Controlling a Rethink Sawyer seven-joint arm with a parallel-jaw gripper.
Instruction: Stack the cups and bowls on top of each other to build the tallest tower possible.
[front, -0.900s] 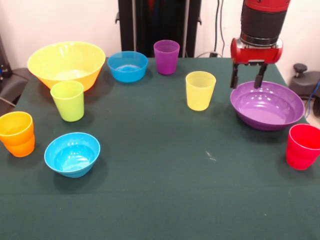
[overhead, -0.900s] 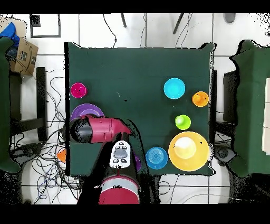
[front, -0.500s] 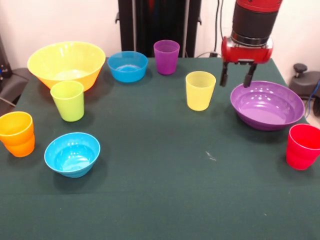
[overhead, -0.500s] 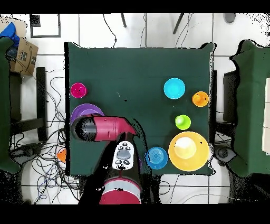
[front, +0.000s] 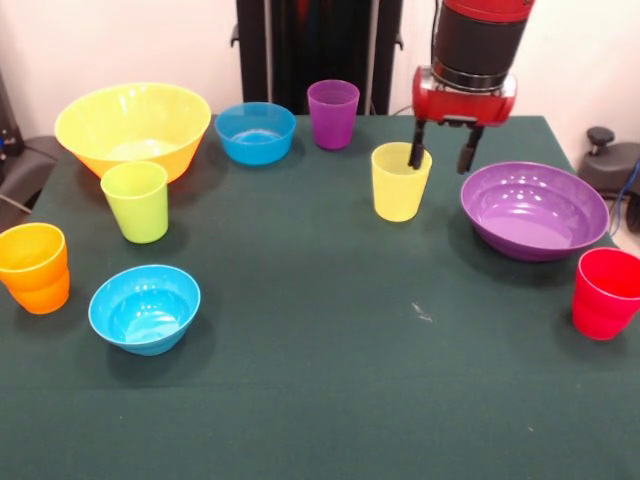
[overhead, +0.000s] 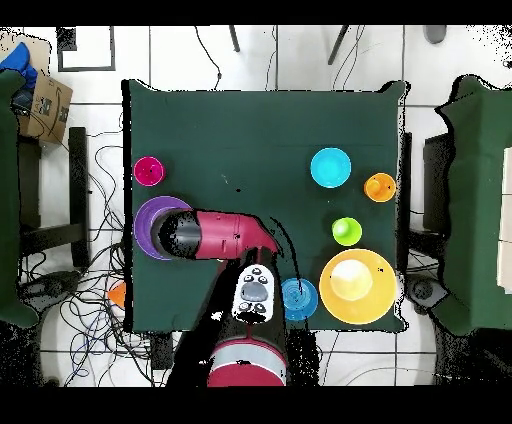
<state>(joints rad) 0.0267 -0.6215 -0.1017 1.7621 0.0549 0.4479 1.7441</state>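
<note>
1. No brand, label or readable writing showed on any cup, bowl or on the arm.
2. The gripper (front: 442, 158) hung above the green table (front: 330, 380) with its two dark fingers spread apart and nothing held between them.
3. In the front view one finger overlapped the rim of the yellow cup (front: 400, 181); the other hung in the gap between that cup and the wide purple bowl (front: 535, 211). Whether the first finger touched the rim could not be told.
4. The yellow cup stood upright and looked empty, just beside the purple bowl, which was also empty.
5. The red cup (front: 605, 292) stood near the purple bowl at the table's edge.
6. A purple cup (front: 333, 113) and a small blue bowl (front: 255, 132) stood side by side, apart from the gripper; both sat upright.
7. The large yellow-orange bowl (front: 133, 128) was well apart from the gripper, with the lime green cup (front: 136, 201) just in front of it.
8. The orange cup (front: 35, 267) and a second small blue bowl (front: 144, 308) stood near each other; this bowl held nothing.
9. No piece was stacked on another.
10. In the overhead view the arm (overhead: 215, 235) covered part of the purple bowl.
</note>
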